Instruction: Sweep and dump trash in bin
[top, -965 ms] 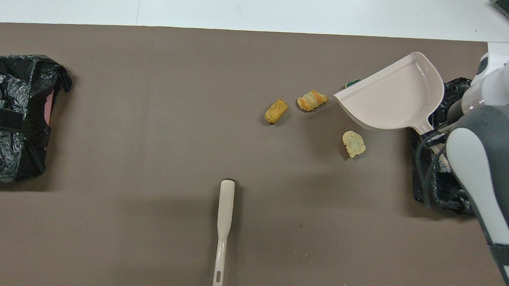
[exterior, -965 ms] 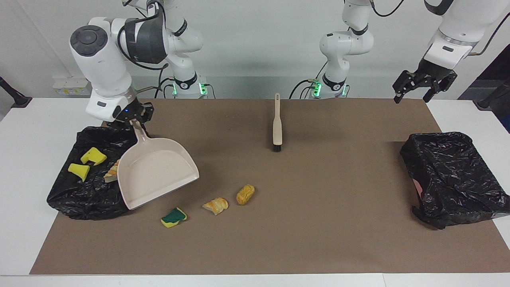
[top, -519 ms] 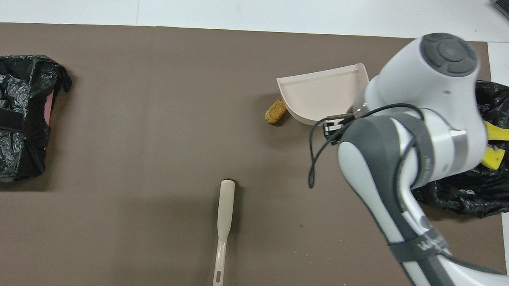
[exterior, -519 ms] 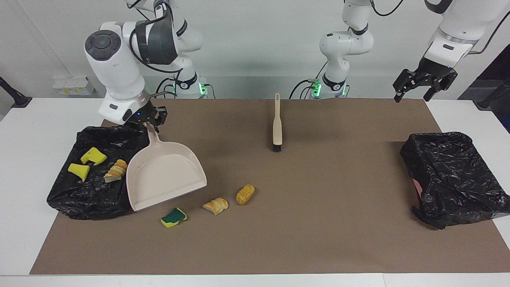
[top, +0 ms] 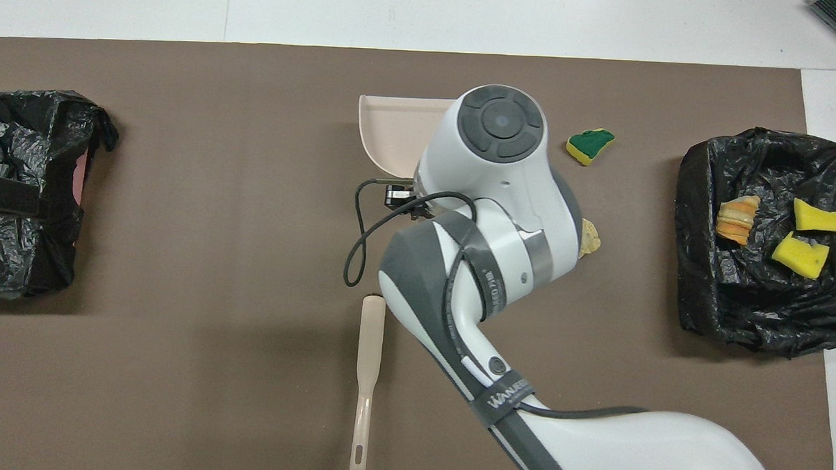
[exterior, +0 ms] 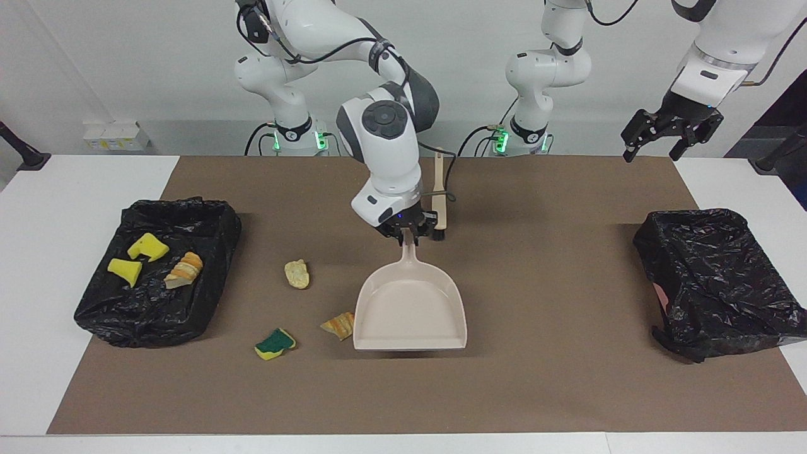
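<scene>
dustpan (exterior: 410, 306) gripped by its handle in the right gripper (exterior: 406, 232), fingertips clamped shut on it, pan mouth facing away from the robots, out over the middle of the mat (exterior: 536, 391). not clear whether the lip rests on the mat or hangs just above. brush (top: 366, 372) lying untouched nearer the robots, close by the gripper. left gripper (exterior: 669, 132) waiting with jaws spread, up above the corner of the mat at its own end, near the second bin (exterior: 712, 277).

trash split: two yellow sponge pieces (exterior: 135, 258) and a bread chunk (exterior: 183, 270) already in the bin (exterior: 157, 315) at the right arm's end; on the mat, a green-and-yellow sponge (exterior: 275, 343), an orange bread piece (exterior: 338, 325) just beside the pan's side wall, a pale chunk (exterior: 297, 274) nearer the robots.

best done, probably: lip pressed flat, mouth turned toward the scraps, brush fetched by the idle arm, short strokes into the pan.

writing: only "wander"-like lettering on the arm band and the grey joint ring above it in the overhead view, not fully legible.
</scene>
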### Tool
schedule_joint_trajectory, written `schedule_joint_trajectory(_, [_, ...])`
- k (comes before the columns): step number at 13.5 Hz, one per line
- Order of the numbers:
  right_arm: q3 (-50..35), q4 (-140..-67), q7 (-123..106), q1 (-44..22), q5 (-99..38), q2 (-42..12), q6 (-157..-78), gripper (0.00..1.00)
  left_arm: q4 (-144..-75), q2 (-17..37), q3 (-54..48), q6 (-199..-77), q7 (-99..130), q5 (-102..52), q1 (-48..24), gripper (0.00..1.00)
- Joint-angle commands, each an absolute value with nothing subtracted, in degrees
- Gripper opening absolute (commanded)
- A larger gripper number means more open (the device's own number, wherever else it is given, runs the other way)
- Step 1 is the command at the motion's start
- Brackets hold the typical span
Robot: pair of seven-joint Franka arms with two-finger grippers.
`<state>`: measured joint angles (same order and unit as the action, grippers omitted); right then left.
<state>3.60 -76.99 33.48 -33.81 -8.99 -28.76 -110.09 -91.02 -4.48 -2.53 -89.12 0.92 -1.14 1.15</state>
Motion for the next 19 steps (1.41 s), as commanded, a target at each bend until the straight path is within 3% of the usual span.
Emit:
schedule_joint_trajectory(1, [1.24,-69.35,38.05,-33.66,-10.28,-36.29,-114.06,0.00,-91.85,-5.45,-2.90,-88.86,0.26,-1.49,1.85,1.00])
schedule_joint_trajectory(10, [0.97,-71.80,37.71,-35.51,-10.28,-42.19,-121.81,0.01,-91.93,-5.54,-2.90,-88.86,0.26,-1.49,1.85,1.00])
schedule_joint_trajectory(11, [0.97,-71.98,37.88,-35.33,-9.94,-42.10,-121.82,0.56,-91.93,-5.54,-2.90,-88.94,0.35,-1.49,1.85,1.00])
schedule_joint_trajectory(12, [1.05,-72.07,37.79,-36.03,-9.15,-41.66,-121.73,1.00,-91.93,-5.45,-2.90,-89.12,0.35,-1.49,1.76,1.00])
schedule_joint_trajectory(16, [0.97,-75.30,37.36,-36.30,-9.49,-35.97,-119.02,1.00,-91.93,-5.27,-2.90,-91.74,0.61,-1.49,1.85,1.00])
schedule_joint_trajectory(19, [0.88,-78.13,37.53,-37.79,-9.40,-32.26,-109.29,1.00,-92.02,-3.17,-3.07,-97.27,1.05,-1.58,0.53,1.00])
